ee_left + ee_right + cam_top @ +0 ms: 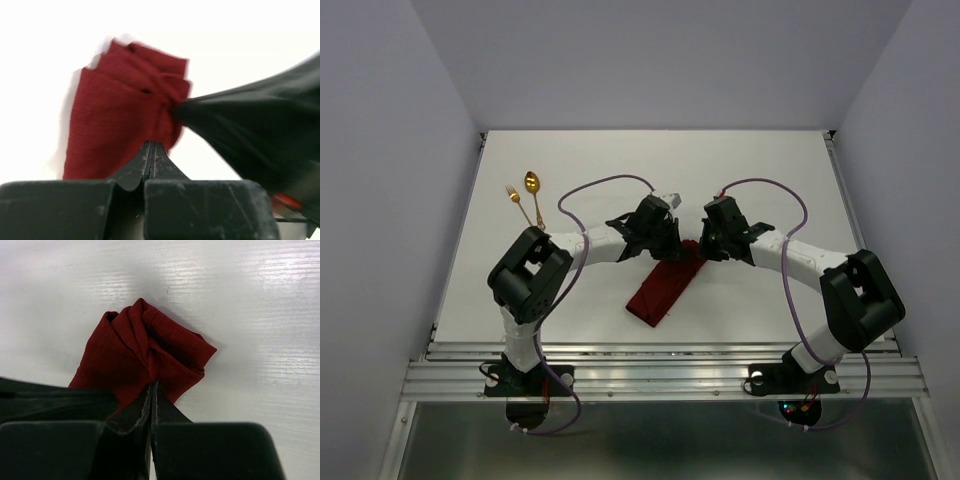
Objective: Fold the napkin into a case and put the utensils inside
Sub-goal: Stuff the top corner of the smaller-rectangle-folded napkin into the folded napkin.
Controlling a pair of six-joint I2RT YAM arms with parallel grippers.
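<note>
The dark red napkin (660, 290) lies mid-table, folded into a narrow oblong strip running diagonally. Both grippers meet at its far end. My right gripper (701, 250) is shut, and the cloth (125, 355) bunches into folds that converge at its tips (152, 385). In the left wrist view the right gripper's black finger (200, 112) pinches that gathered corner. My left gripper (151, 146) is shut, its tips over the flat cloth (115, 110), with no cloth visibly between them. The gold spoon (532, 185) and gold fork (515, 200) lie side by side at the far left.
The white table (770, 180) is walled in by pale panels at the back and both sides. A metal rail (660, 375) with both arm bases runs along the near edge. The left arm's forearm (585, 243) passes just near of the utensils.
</note>
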